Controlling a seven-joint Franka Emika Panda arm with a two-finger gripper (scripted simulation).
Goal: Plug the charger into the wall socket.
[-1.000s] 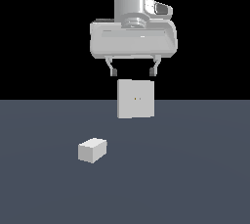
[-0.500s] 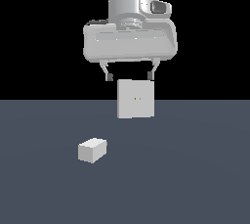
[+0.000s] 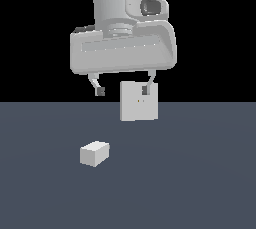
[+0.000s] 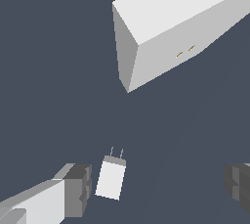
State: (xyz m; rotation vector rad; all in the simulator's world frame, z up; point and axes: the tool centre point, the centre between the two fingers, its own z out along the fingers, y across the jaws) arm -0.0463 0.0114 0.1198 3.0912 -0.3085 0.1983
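Charger (image 3: 94, 153) lies on your surface (image 3: 200, 183), apart from the socket (image 3: 139, 101), with your end effector (image 3: 123, 91) open above.

The charger (image 3: 94, 153) lies on the floor (image 3: 200, 183), apart from the upright wall socket (image 3: 138, 102).

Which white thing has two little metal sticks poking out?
The charger, the small block lying on the floor. Two thin prongs stick out of one end. The bigger upright wall socket has two tiny holes instead.
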